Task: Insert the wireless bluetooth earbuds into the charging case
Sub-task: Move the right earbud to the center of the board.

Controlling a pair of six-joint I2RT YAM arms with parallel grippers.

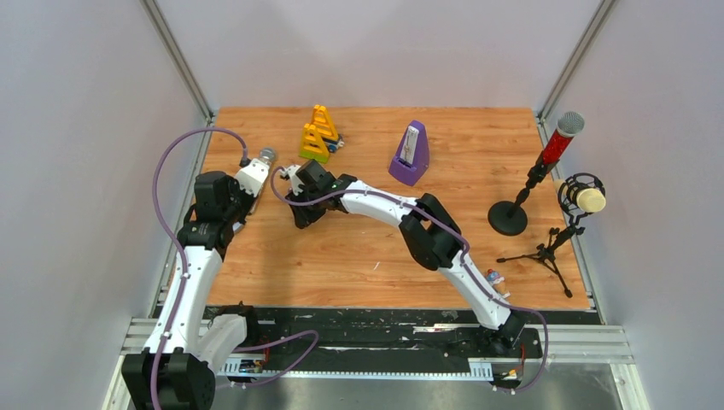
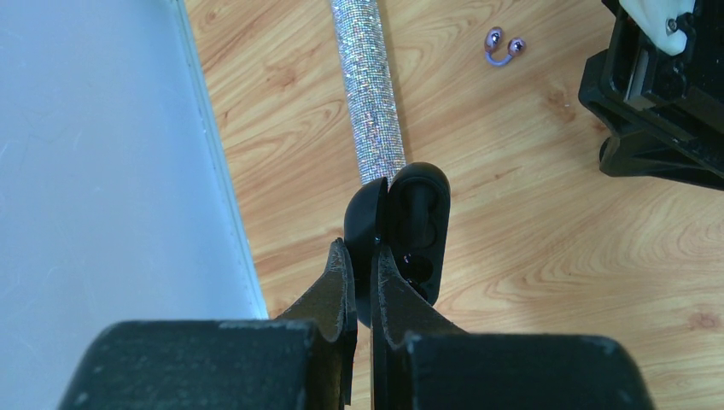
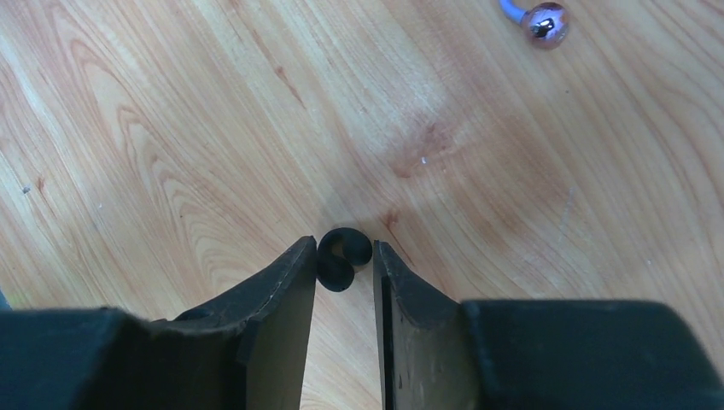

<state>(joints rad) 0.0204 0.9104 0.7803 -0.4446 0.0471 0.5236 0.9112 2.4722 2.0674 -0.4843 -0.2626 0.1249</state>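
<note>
Top view: light is bright, even and diffuse, and it arrives from above. The arms cast short, soft shadows on the wooden table (image 1: 359, 256). The walls (image 1: 77, 171) render pale grey without hot spots. Frame rails lean outward toward the corners (mild wide-angle distortion).

Left wrist view: wood grain is sharp. The left gripper (image 2: 360, 252) is dark and soft-edged near the lens. The glossy charging case (image 2: 414, 218) carries small highlights, and its interior is lost in shadow. The glitter tube (image 2: 371, 94) sparkles.

Right wrist view: grain is crisp. The right gripper (image 3: 344, 246) is underexposed. The earbud (image 3: 344, 260) shows no surface detail. The bead (image 3: 546, 21) carries a point of glare.
</note>
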